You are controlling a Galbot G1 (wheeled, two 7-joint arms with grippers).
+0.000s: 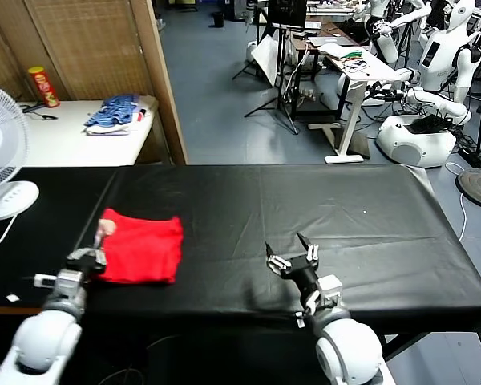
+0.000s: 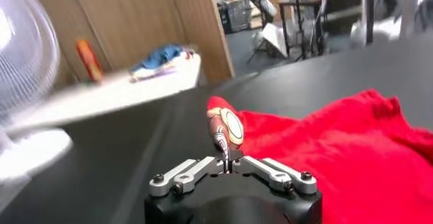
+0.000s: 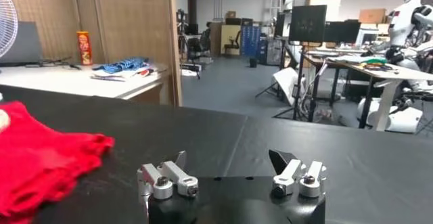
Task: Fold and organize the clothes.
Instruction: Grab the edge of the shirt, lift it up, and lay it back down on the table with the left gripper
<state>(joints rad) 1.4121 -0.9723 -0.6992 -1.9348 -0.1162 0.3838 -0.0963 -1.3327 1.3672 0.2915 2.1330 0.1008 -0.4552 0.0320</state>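
So the black cloth-covered table [image 1: 321,208] had our bright red cotton T-shirt [image 1: 144,249] bunched near its left end, stretching rightward from our left gripper [image 1: 86,258], pinched shut on its printed edge. Right gripper [image 1: 293,258] sat wide open, well apart.

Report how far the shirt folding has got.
Done: the red T-shirt already lies as a compact folded bundle on the black table, near the robot's left. In hand: the left gripper is shut on a printed corner of the shirt at its left edge. The right gripper hovers open over bare table, apart from the shirt. Left: any final fold, release and tidy placement.
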